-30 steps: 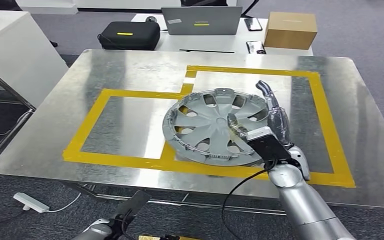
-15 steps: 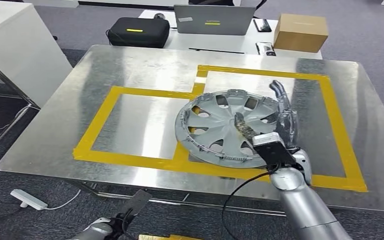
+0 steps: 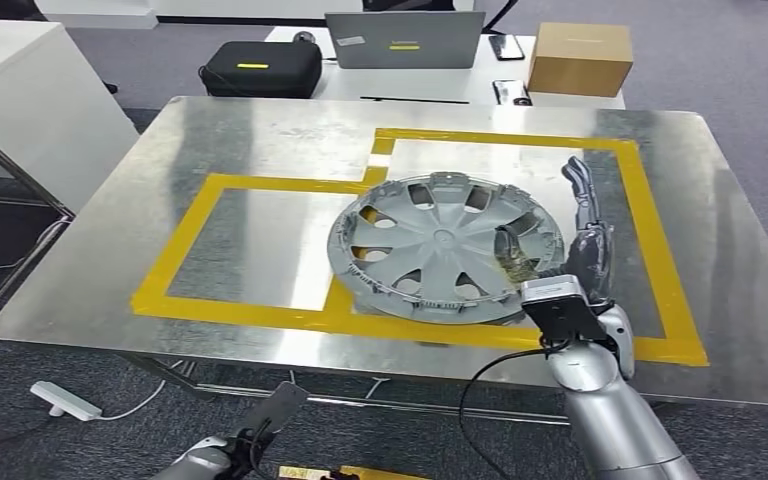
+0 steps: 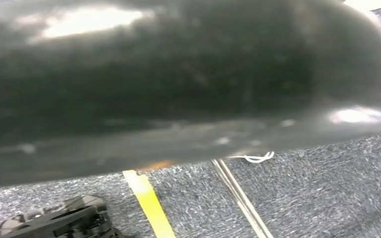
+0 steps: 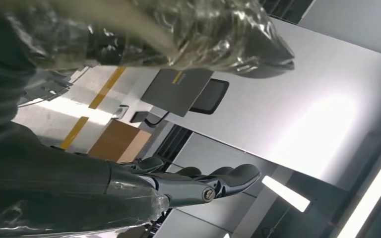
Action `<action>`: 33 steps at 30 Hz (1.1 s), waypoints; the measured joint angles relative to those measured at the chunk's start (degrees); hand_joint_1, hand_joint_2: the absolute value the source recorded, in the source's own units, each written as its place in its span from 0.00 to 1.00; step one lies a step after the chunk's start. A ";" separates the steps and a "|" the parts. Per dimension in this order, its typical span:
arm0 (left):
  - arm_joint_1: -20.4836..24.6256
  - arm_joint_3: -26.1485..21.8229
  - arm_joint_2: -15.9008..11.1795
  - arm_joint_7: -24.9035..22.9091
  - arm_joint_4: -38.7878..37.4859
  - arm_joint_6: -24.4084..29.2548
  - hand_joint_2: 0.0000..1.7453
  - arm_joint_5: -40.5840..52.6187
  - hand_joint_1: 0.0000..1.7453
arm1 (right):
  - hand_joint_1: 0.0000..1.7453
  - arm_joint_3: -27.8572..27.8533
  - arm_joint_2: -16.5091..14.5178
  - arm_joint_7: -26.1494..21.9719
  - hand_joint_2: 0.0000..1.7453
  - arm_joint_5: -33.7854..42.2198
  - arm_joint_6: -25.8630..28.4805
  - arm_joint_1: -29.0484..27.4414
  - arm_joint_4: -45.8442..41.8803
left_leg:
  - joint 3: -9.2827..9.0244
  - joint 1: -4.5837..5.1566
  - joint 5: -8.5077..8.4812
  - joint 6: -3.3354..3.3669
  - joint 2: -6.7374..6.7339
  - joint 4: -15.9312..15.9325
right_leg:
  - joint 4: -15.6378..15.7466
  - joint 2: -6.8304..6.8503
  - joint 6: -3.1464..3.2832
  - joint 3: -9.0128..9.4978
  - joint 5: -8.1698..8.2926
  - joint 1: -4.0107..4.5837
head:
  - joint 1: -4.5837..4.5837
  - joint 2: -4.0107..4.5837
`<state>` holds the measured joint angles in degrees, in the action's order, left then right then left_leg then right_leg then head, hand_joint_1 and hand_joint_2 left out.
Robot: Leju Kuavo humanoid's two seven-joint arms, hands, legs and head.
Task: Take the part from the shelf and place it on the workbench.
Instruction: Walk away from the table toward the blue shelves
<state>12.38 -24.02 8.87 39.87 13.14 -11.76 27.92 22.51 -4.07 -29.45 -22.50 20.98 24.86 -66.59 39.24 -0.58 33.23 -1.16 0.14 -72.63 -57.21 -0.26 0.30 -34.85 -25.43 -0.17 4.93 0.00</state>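
The part is a grey plastic hubcap (image 3: pixel 438 248). It lies flat on the metal workbench (image 3: pixel 260 150), across the yellow tape lines (image 3: pixel 210 190). My right hand (image 3: pixel 570 245) stands just beyond the hubcap's right rim with its fingers (image 3: pixel 582 190) straight and spread, and it holds nothing. Its film-wrapped thumb (image 3: pixel 508 252) hovers over the rim's right edge. In the right wrist view the thumb (image 5: pixel 188 34) and the fingers (image 5: pixel 203 188) stand far apart with only open space between them. My left forearm (image 3: pixel 210 458) hangs low in front of the bench.
Behind the workbench stands a white table with a laptop (image 3: pixel 403 40), a black case (image 3: pixel 258 68) and a cardboard box (image 3: pixel 580 58). A white cabinet (image 3: pixel 30 100) is at the left. A power strip (image 3: pixel 63 403) and cables lie on the carpet.
My right hand has slid right, off the hubcap's face to its right rim, with the thumb drawn back from the centre. The hubcap stays flat on the bench. The camera swayed slightly.
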 joint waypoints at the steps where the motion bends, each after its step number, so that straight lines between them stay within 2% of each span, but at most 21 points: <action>1: 0.04 0.03 0.00 0.08 0.00 -0.09 0.00 -0.04 0.00 | 0.00 0.00 0.00 0.02 0.00 -0.02 0.00 -0.05 -0.06 | -1.89 0.00 -1.76 0.16 0.00 3.09 | -0.07 -0.02 -0.09 -0.08 0.11 0.01 | 0.00 0.00; 3: 0.21 0.04 0.02 0.17 0.00 -0.32 0.00 -0.25 0.00 | 0.00 0.00 0.00 0.05 0.00 -0.04 0.00 -0.01 -0.34 | -6.15 0.09 -4.48 0.59 0.01 10.78 | -0.29 -0.06 -0.39 -0.26 0.30 0.11 | -0.03 0.00; 4: 0.32 0.04 0.04 0.16 0.00 -0.40 0.00 -0.29 0.00 | 0.00 -0.01 0.00 0.07 0.00 -0.05 0.00 0.01 -0.50 | -7.39 0.17 -4.92 0.80 0.02 13.28 | -0.38 -0.06 -0.65 -0.45 0.44 0.20 | -0.03 0.00; 8: 0.39 0.04 0.15 -0.03 0.00 -0.88 0.00 -0.46 0.00 | 0.00 -0.03 0.00 0.12 0.00 -0.10 -0.12 -0.05 -0.73 | -7.61 0.24 -5.28 1.96 0.02 15.05 | -0.59 0.03 -1.97 -1.33 0.67 0.20 | -0.10 0.00; 10: 0.42 0.04 0.25 -0.05 0.00 -0.91 0.00 -0.49 0.00 | 0.00 -0.07 0.00 0.12 0.00 -0.11 -0.13 -0.01 -0.84 | -7.47 0.04 -5.90 2.71 -0.12 15.31 | -3.99 0.05 -2.51 -2.95 -1.91 0.10 | -0.30 0.00; 12: 0.44 0.04 0.32 -0.05 0.00 -0.84 0.00 -0.46 0.00 | 0.00 -0.09 0.02 0.13 0.00 -0.11 -0.14 -0.10 -0.89 | -7.09 0.07 -6.25 3.04 -0.21 15.26 | -11.53 0.07 -2.92 -6.00 -6.09 0.01 | -0.48 0.00; 13: 0.41 0.04 0.34 -0.06 0.00 -0.79 0.00 -0.44 0.00 | 0.00 -0.09 0.05 0.14 0.00 -0.10 -0.15 -0.21 -0.89 | -6.87 0.11 -6.39 3.11 -0.23 15.23 | -15.01 0.07 -3.05 -7.31 -7.55 -0.02 | -0.47 0.00; 14: 0.37 0.04 0.34 -0.07 0.00 -0.73 0.00 -0.39 0.00 | 0.00 -0.09 0.08 0.16 0.00 -0.10 -0.15 -0.30 -0.89 | -6.66 0.14 -6.51 3.13 -0.23 15.21 | -16.80 0.07 -3.11 -7.83 -8.00 -0.02 | -0.47 0.00; 15: 0.34 0.04 0.35 -0.07 0.00 -0.69 0.00 -0.35 0.00 | 0.00 -0.09 0.11 0.18 0.00 -0.10 -0.15 -0.35 -0.89 | -6.52 0.16 -6.60 3.10 -0.21 15.20 | -16.32 0.07 -3.08 -7.22 -7.37 -0.02 | -0.47 0.00; 16: 0.33 0.04 0.36 -0.07 0.00 -0.67 0.00 -0.33 0.00 | 0.00 -0.09 0.13 0.20 0.00 -0.10 -0.15 -0.35 -0.89 | -6.46 0.18 -6.68 3.06 -0.19 15.20 | -13.53 0.07 -2.96 -5.44 -5.84 -0.02 | -0.46 0.00; 18: 0.37 0.05 0.39 -0.07 0.00 -0.63 0.00 -0.31 0.00 | 0.00 -0.09 0.13 0.21 0.00 -0.11 -0.15 -0.19 -0.91 | -6.35 0.30 -6.81 2.81 -0.12 15.15 | -5.28 0.05 -2.54 -0.50 -2.64 0.06 | -0.48 0.00; 19: 0.40 0.07 0.40 -0.07 0.00 -0.61 0.00 -0.31 0.00 | 0.00 -0.09 0.13 0.20 0.00 -0.11 -0.15 -0.08 -0.93 | -6.15 0.40 -6.95 2.57 -0.09 15.07 | -2.16 0.02 -2.29 1.21 -1.82 0.12 | -0.46 0.00; 20: 0.42 0.07 0.42 -0.07 0.00 -0.60 0.00 -0.31 0.00 | 0.00 -0.09 0.13 0.20 0.00 -0.11 -0.16 -0.02 -0.94 | -5.87 0.48 -7.14 2.27 -0.07 14.98 | -0.56 -0.03 -2.03 2.01 -1.56 0.20 | -0.43 0.00; 22: 0.40 0.09 0.46 -0.07 0.00 -0.58 0.00 -0.30 0.00 | 0.00 -0.11 0.13 0.20 0.00 -0.10 -0.17 -0.02 -0.95 | -5.37 0.55 -7.56 1.61 -0.06 14.87 | -0.07 -0.13 -1.50 1.83 -1.43 0.23 | -0.37 0.00; 24: 0.37 0.10 0.45 -0.07 0.00 -0.58 0.00 -0.29 0.00 | 0.00 -0.13 0.13 0.21 0.00 -0.11 -0.18 -0.01 -0.95 | -4.94 0.50 -6.66 1.02 -0.03 14.11 | 0.08 -0.01 -0.81 1.53 -0.90 -0.02 | -0.33 0.00; 26: 0.39 0.10 0.41 -0.07 0.00 -0.53 0.00 -0.31 0.00 | 0.00 -0.13 0.13 0.20 0.00 -0.11 -0.20 0.03 -0.95 | -3.44 0.32 -3.00 0.42 0.00 9.90 | 0.26 0.23 -0.25 1.09 -0.33 -0.23 | -0.17 0.00; 28: 0.39 0.10 0.37 -0.07 0.00 -0.44 0.00 -0.31 0.00 | 0.00 -0.13 0.13 0.19 0.00 -0.12 -0.22 0.00 -0.95 | -1.08 0.13 1.15 0.00 -0.02 2.95 | 0.20 0.30 -0.09 0.24 0.13 -0.17 | -0.04 0.00; 29: 0.38 0.10 0.35 -0.05 0.00 -0.40 0.00 -0.31 0.00 | 0.00 -0.13 0.13 0.20 0.00 -0.12 -0.23 -0.02 -0.95 | -0.47 0.10 2.03 -0.09 -0.02 0.61 | 0.16 0.31 -0.10 -0.22 0.39 -0.13 | -0.06 0.00; 30: 0.37 0.10 0.34 -0.02 0.00 -0.41 0.00 -0.31 0.00 | 0.00 -0.13 0.13 0.20 0.00 -0.12 -0.25 -0.03 -0.94 | -0.71 0.10 1.81 -0.09 -0.02 0.14 | 0.12 0.30 -0.14 -0.68 0.67 -0.09 | -0.05 0.00; 31: 0.38 0.10 0.33 0.02 0.00 -0.44 0.00 -0.31 0.00 | 0.00 -0.13 0.13 0.21 0.00 -0.12 -0.26 -0.03 -0.94 | -2.04 0.10 0.56 0.00 -0.02 1.93 | 0.07 0.30 -0.21 -1.07 0.99 -0.06 | -0.04 0.00; 33: 0.44 0.11 0.32 0.07 0.00 -0.60 0.00 -0.31 0.00 | 0.00 -0.13 0.13 0.21 0.00 -0.12 -0.28 0.00 -0.94 | -6.46 0.14 -2.50 0.35 0.00 9.10 | -0.02 0.27 -0.51 -1.61 1.64 0.05 | -0.04 0.00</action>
<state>12.82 -23.91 9.19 39.94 13.14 -12.36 27.61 22.38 -3.93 -29.24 -22.62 20.70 24.86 -67.53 32.79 -0.44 30.72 -0.81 0.14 -63.53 -57.23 0.01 -0.22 -36.47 -23.79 -0.11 4.89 0.00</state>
